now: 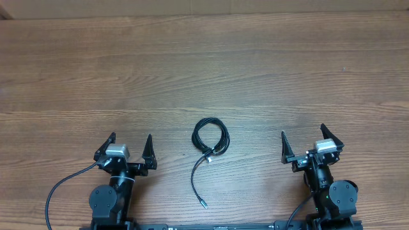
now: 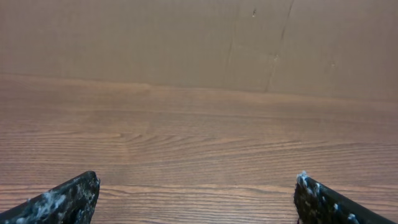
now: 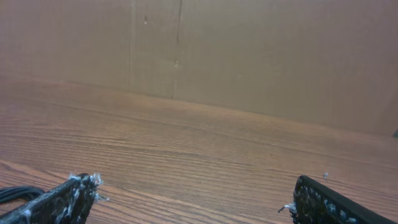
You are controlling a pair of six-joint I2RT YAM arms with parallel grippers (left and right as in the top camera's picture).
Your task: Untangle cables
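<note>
The cables (image 1: 210,137) lie as a small black coil at the middle of the wooden table, with silvery plug ends near the coil's lower edge and one loose tail running down to a plug (image 1: 204,205) near the front. My left gripper (image 1: 130,142) is open to the coil's left, nothing between its fingers. On the coil's right my right gripper (image 1: 301,137) is open and empty too. The left wrist view holds only bare wood between the fingertips (image 2: 81,190). A sliver of black cable (image 3: 15,193) shows at the right wrist view's left edge.
Brown wood-grain table (image 1: 204,70) stretches from the arms to a cardboard wall (image 2: 186,37) at the back. Thick black arm wires (image 1: 61,188) hang near the two bases at the front edge.
</note>
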